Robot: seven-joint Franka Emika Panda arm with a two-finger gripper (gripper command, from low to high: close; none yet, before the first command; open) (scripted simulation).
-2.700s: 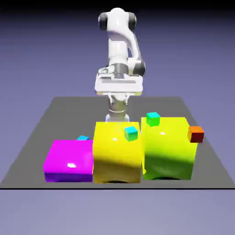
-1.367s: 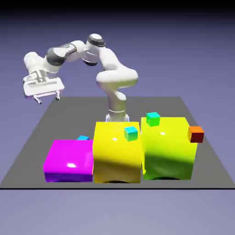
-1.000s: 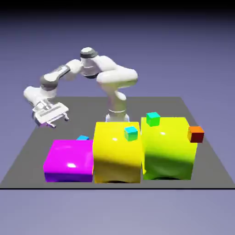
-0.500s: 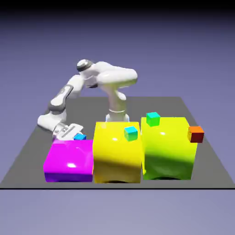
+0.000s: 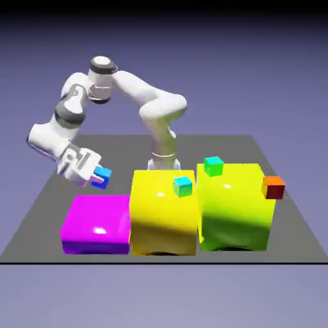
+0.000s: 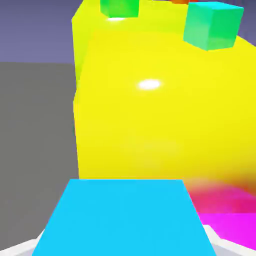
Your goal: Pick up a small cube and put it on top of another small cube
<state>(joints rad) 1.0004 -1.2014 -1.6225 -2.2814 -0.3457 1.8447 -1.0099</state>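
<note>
1. Clearing the magenta block [image 5: 96,222] now: your arm has swung down and come back up off it.
2. Your gripper [image 5: 96,176] is clamped on the small cube [image 5: 101,177], lifted clear.
3. Next, carry it to another small cube [image 5: 182,186] on the yellow block [image 5: 163,218].

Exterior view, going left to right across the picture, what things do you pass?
Gripper holding the small blue cube → magenta block → yellow block → small cyan cube → small green cube → yellow-green block → small red-orange cube.
</note>
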